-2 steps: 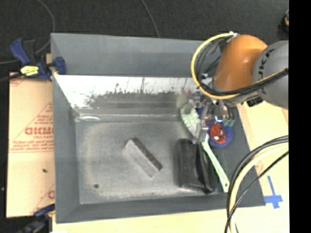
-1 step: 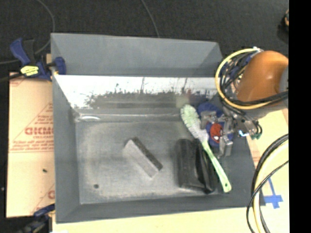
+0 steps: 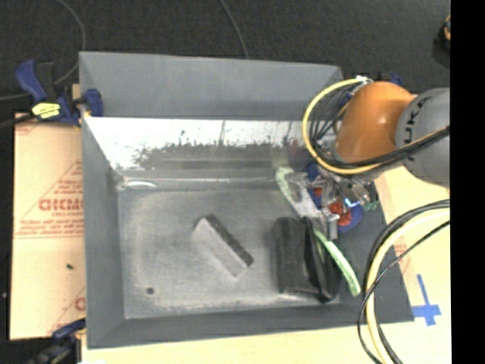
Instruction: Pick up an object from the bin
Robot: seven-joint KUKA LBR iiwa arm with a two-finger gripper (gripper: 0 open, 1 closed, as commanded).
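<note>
Looking down through the camera view, I find the gripper [image 3: 332,207] hanging below the arm's orange cover [image 3: 371,120], at the right side of the grey bin [image 3: 204,89] and close to its far right corner. I cannot tell whether it is open or closed, because the wrist body and cables crowd its tip.

Just nearward of it lies a black oblong case [image 3: 292,258]. Its long axis runs from the far wall toward the near wall. A pale green strip [image 3: 339,260] curves along the case's right edge, touching it or nearly so. A grey rectangular block [image 3: 221,246] lies to the left, well apart from the gripper and set on a diagonal.

I judge the black case the nearest candidate. Reaching it means coming toward the near wall and slightly left. The grasp should then close across its narrow width, left to right, while keeping clear of the green strip.
</note>
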